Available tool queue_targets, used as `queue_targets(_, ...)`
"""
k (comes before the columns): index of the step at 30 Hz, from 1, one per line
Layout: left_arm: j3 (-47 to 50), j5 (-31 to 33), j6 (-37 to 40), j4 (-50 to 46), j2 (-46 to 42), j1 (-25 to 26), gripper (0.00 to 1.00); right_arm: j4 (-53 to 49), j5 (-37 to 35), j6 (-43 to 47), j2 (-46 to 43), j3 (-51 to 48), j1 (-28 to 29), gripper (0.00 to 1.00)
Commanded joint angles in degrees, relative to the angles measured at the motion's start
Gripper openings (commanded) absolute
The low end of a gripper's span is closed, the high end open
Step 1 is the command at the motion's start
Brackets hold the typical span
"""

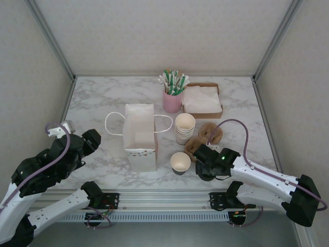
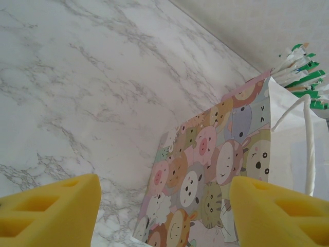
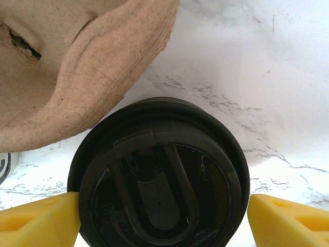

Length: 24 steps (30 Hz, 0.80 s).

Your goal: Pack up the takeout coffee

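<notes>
At the near left, the left gripper (image 2: 164,213) hangs over the marble table (image 1: 103,98). Its jaws are parted and nothing lies between its yellow pads (image 2: 51,213). It faces the paper bag (image 1: 140,135) and is well apart from it.

At the near right, the right gripper (image 3: 163,224) is set down over the takeout coffee's black lid (image 3: 159,170). Its jaws stand wide around the lid and grip nothing. One pad (image 3: 36,221) meets the lid's edge; the other (image 3: 290,221) is just clear, with a strip of table showing between. The lid faces up, its U-shaped tab on top. From above I cannot tell whether a cup stands beneath it.

Just left of this gripper a single lidless paper cup (image 1: 180,161) stands upright. Left of that cup the bag stands upright with its mouth open and a handle drooping to each side. The side toward the left gripper is printed with cartoon animals.

Just beyond the lid lies the brown pulp carrier (image 1: 205,135), its edge touching the lid or nearly so. A stack of lidless cups (image 1: 184,126) stands between the bag and the carrier.

Farther back, a pink cup (image 1: 172,102) holds green-and-white wrapped straws (image 1: 174,81). Just to its right is a shallow cardboard box (image 1: 204,115) of white napkins (image 1: 201,99).
</notes>
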<state>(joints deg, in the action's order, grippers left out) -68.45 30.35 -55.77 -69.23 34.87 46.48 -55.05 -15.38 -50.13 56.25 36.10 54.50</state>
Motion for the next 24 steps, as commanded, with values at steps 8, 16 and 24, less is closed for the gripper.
queue_targets(8,0.6,0.3,-1.2,-0.4,0.2,0.6,0.67,0.4,-1.5,0.1,0.3,-0.9,-0.4,0.77)
queue_targets(16,0.4,0.3,-1.1,-0.6,0.2,0.5,0.67,-2.5,-2.1,-0.8,-1.5,0.7,-0.4,0.75)
queue_targets(24,0.2,0.3,-1.0,-0.5,0.4,0.5,0.67,-7.2,-4.3,-2.5,-4.8,4.7,-0.4,0.75)
